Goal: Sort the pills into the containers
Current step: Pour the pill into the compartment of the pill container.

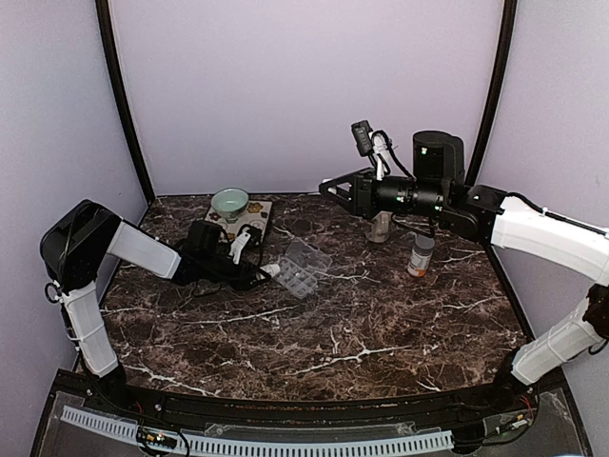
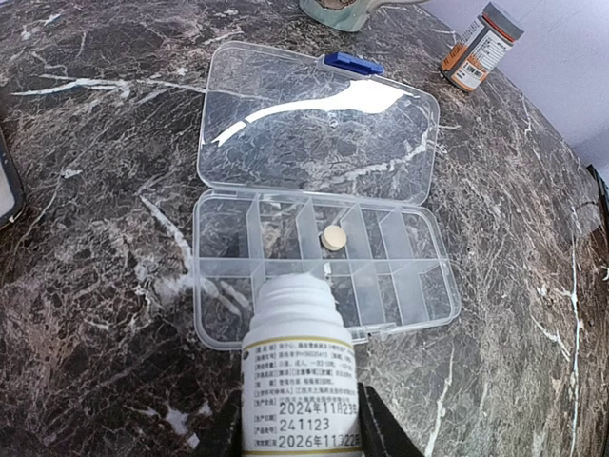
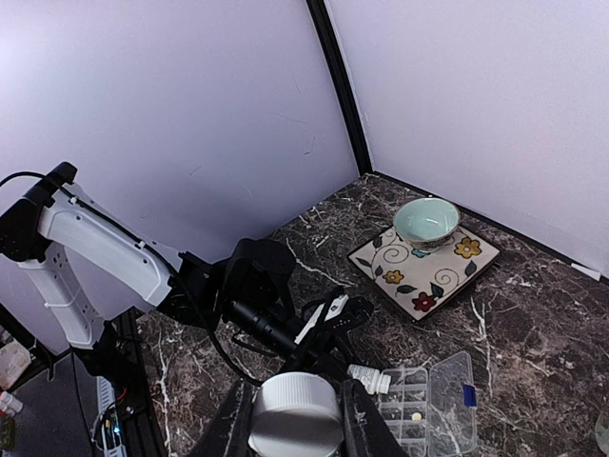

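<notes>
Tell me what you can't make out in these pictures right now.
Left wrist: white bottle hides its own contents and some near cells of the organizer.
Left wrist: cup cut off by top edge.
Top external: pill too small to see.
Right wrist: white cap cut by bottom edge.

**One Organizer, One Pill, Two Bottles**

One clear pill organizer (image 2: 224, 238) lies open, showing two rows of cells and one round pill (image 2: 333, 237) inside. Two bottles flank it: one white bottle (image 2: 300, 371) at its near edge and one orange bottle (image 2: 482, 46) beyond its lid. Also present are one white cap (image 3: 297, 411), one bowl (image 1: 229, 202) and one plate (image 1: 259, 221).
</notes>
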Controlling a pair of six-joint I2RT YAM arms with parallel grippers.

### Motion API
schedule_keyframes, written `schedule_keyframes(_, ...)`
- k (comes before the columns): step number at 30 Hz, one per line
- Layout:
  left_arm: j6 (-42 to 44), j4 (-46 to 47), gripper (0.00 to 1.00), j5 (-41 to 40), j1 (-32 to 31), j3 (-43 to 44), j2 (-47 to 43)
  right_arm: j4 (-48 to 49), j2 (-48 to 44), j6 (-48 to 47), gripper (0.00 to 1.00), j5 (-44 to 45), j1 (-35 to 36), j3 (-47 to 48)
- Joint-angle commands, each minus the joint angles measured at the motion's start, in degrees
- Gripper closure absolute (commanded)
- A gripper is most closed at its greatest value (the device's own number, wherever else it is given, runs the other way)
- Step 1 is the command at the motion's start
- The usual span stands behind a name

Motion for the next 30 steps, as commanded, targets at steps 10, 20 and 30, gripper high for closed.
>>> schedule_keyframes(10,-1.1,3.6,1.00,1.4,-0.6,-1.0,-2.2,2.9,-1.6,0.5,0.99,-0.3,-0.3,-0.6)
schedule_keyframes(20,-5.6,12.5,1.00,5.1,-0.2,-4.2,-1.9,2.4,-1.8,0.4,0.99,-0.1,-0.2,-0.8)
schedule_keyframes(30,-13.0,21.6,1.00,10.5,0.7,-6.7,-3.8,2.6,-1.5,1.0,0.99,-0.6,-0.2,-0.8)
